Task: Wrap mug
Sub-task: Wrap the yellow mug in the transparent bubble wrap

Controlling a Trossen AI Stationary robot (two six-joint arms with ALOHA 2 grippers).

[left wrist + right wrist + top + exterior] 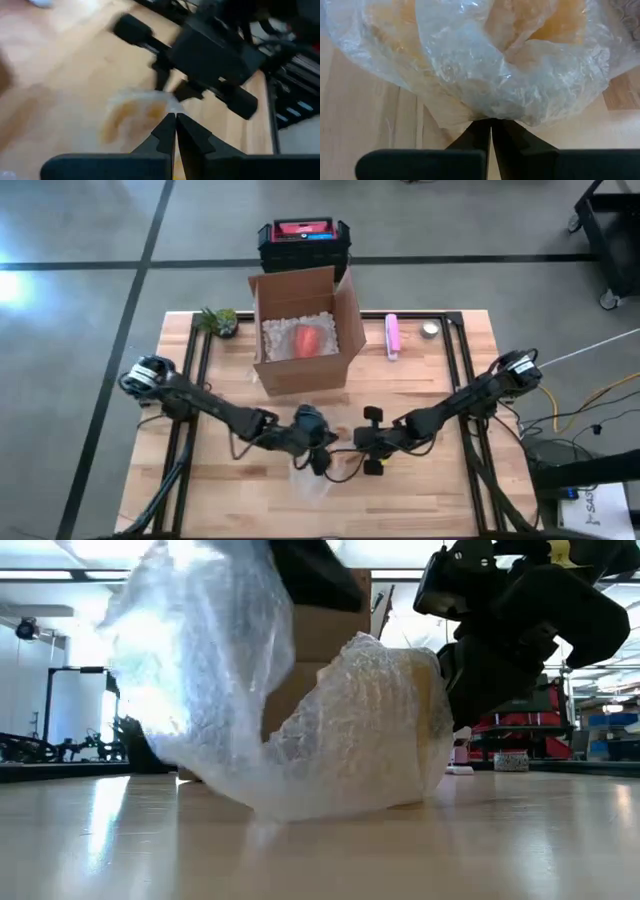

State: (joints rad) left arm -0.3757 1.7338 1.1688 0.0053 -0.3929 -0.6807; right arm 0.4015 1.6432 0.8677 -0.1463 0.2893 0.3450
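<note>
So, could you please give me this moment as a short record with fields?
mug: yellowish, swathed in bubble wrap, on the wooden table
left pincer: shut, near table front
right pincer: shut on bubble wrap edge
cardboard box: open, packing fill and a red item inside
behind box: dark case with red label
small plant: far left corner

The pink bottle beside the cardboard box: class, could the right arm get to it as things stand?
Probably not at once. The pink bottle stands in the open with a free path, but the right gripper is shut on the bubble wrap around the mug and must let go first.
</note>
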